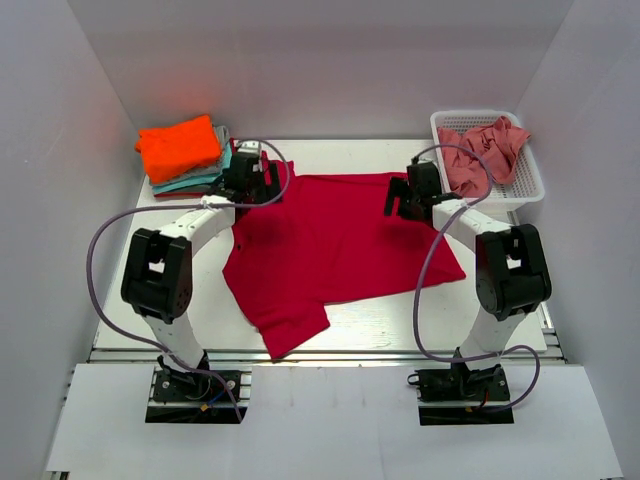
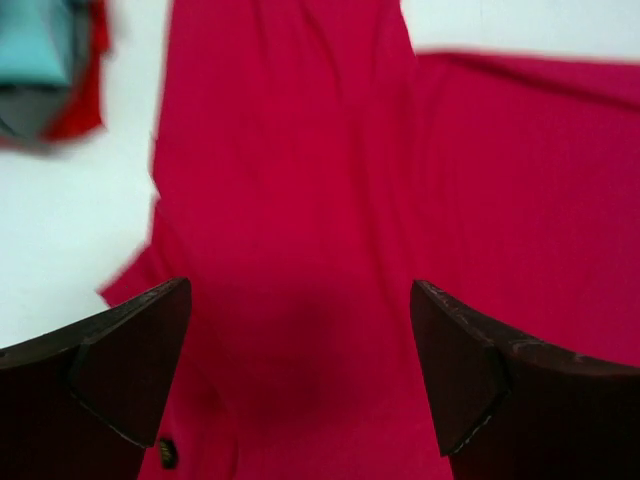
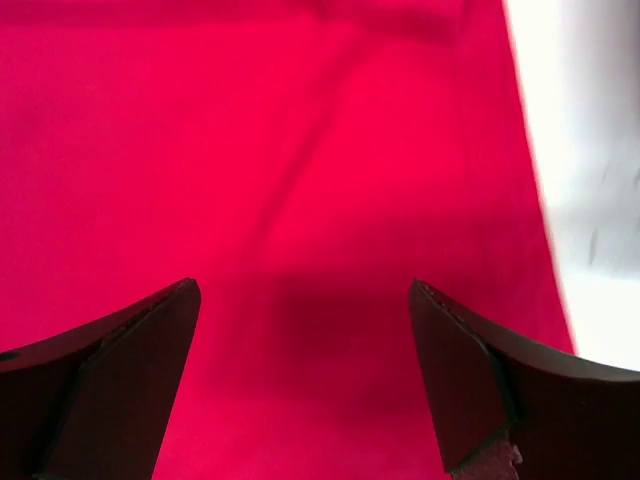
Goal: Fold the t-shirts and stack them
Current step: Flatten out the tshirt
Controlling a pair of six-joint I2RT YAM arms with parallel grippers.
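Note:
A crimson t-shirt (image 1: 335, 245) lies spread flat in the middle of the table; it fills the left wrist view (image 2: 320, 200) and the right wrist view (image 3: 300, 180). My left gripper (image 1: 250, 182) is open above its far left part, jaws wide apart over the cloth (image 2: 300, 345). My right gripper (image 1: 408, 200) is open above its far right part, near the cloth's right edge (image 3: 305, 350). Neither holds anything. A stack of folded shirts, orange (image 1: 178, 146) on top of teal (image 1: 195, 180), sits at the far left. Salmon-pink shirts (image 1: 485, 150) lie crumpled in the basket.
The white mesh basket (image 1: 530, 185) stands at the far right corner. White walls close in the table on three sides. A teal fold over a red one (image 2: 40, 60) shows at the upper left of the left wrist view.

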